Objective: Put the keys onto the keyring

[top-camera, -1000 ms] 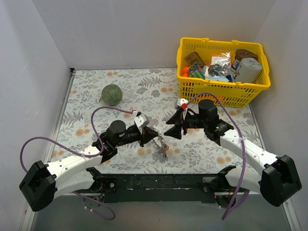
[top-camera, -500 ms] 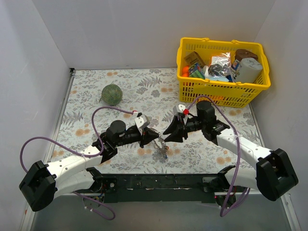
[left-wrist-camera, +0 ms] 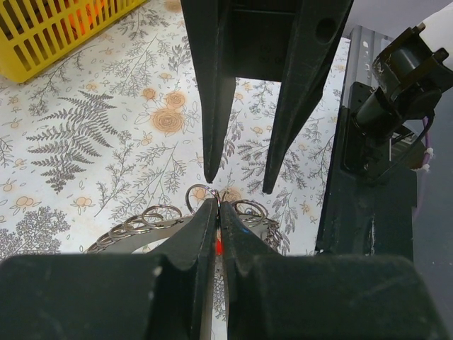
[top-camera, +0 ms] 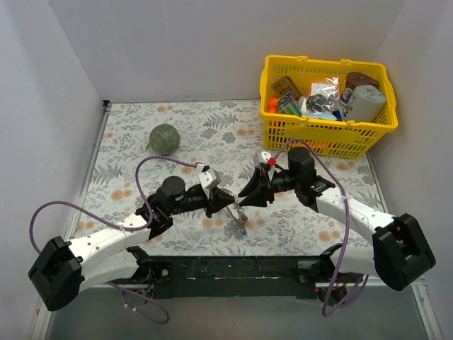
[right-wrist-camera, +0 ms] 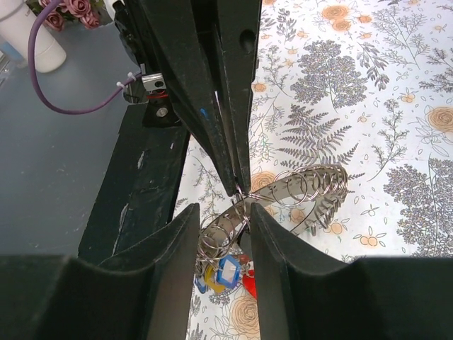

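Observation:
The grey keyring [right-wrist-camera: 311, 185] is a wide metal band carrying several small split rings, held well above the table mat. My left gripper [left-wrist-camera: 218, 204] is shut on it at one of the small rings. It also shows in the top view [top-camera: 228, 203]. Keys with blue [right-wrist-camera: 228, 269], yellow [right-wrist-camera: 205, 280] and red [right-wrist-camera: 249, 285] heads hang below the band. My right gripper [right-wrist-camera: 223, 216] is open, its fingers straddling the cluster of rings right beside the left fingertips. In the top view the right gripper [top-camera: 244, 196] meets the left one over the keyring [top-camera: 237, 211].
A green ball [top-camera: 164, 139] lies at the back left of the flowered mat. A yellow basket [top-camera: 329, 132] full of packets stands at the back right. The black base rail [top-camera: 233, 269] runs along the near edge.
My right gripper has moved a little toward the left gripper and now straddles the rings. The left gripper has held the keyring in nearly the same place.

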Action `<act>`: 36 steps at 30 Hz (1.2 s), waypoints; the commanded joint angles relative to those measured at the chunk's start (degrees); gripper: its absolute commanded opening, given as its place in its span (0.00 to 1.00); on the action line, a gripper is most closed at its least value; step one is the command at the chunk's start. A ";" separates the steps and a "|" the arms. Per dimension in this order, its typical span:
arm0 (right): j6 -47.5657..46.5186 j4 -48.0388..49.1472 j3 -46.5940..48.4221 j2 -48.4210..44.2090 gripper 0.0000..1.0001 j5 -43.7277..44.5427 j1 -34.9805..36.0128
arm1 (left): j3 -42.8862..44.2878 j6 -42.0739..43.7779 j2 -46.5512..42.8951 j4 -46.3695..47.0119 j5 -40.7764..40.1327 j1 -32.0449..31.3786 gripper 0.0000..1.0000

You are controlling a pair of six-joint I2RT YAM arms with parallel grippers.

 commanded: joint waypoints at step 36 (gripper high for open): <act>4.76 7.51 0.93 3.66 0.28 1.24 3.48 | 1.65 -0.24 -5.46 2.18 1.05 -0.19 0.00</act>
